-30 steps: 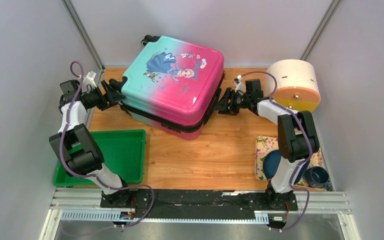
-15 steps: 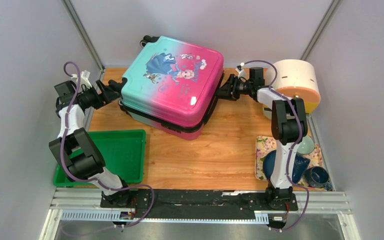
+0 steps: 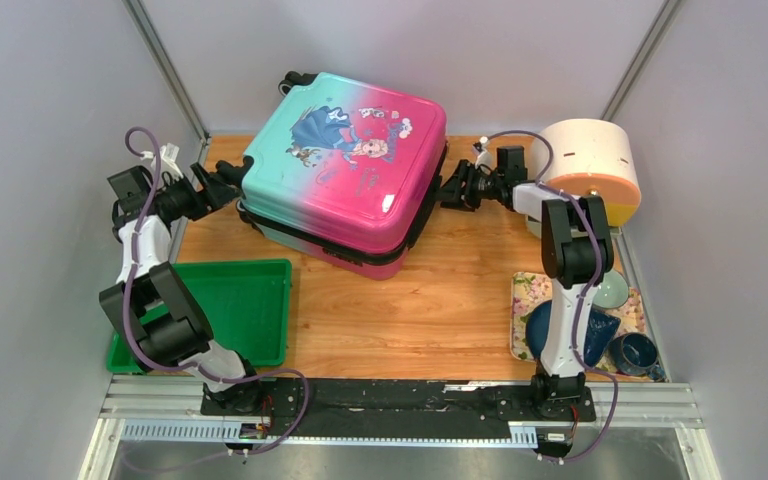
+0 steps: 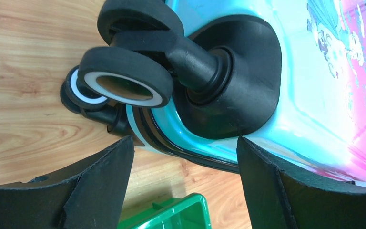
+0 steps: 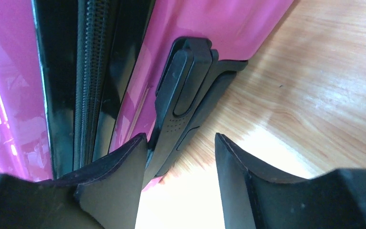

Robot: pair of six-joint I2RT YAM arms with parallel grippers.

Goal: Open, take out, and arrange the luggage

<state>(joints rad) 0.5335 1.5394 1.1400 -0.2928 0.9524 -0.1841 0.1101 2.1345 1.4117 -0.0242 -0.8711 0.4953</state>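
Note:
The luggage (image 3: 345, 160), a pink-to-teal hard shell with a cartoon print, lies flat and closed at the back of the wooden table. My left gripper (image 3: 228, 180) is at its left corner, open, just short of the black wheels (image 4: 124, 81). In the left wrist view the gripper (image 4: 185, 143) has only bare table, the green tray's corner and the shell's edge between its fingers. My right gripper (image 3: 452, 188) is at the luggage's right side, open. In the right wrist view the gripper (image 5: 180, 137) is beside the black handle (image 5: 183, 81) and the closed zipper (image 5: 86, 71), holding nothing.
A green tray (image 3: 225, 310) sits at the front left, its corner (image 4: 181, 214) below my left fingers. A cream-and-orange round container (image 3: 590, 165) stands at the back right. A floral tray (image 3: 522, 300) with blue dishes lies at the front right. Grey walls enclose the table.
My right gripper has moved toward the back along the luggage's right side. The left gripper has drawn slightly back and left at the wheel corner. The luggage has barely shifted.

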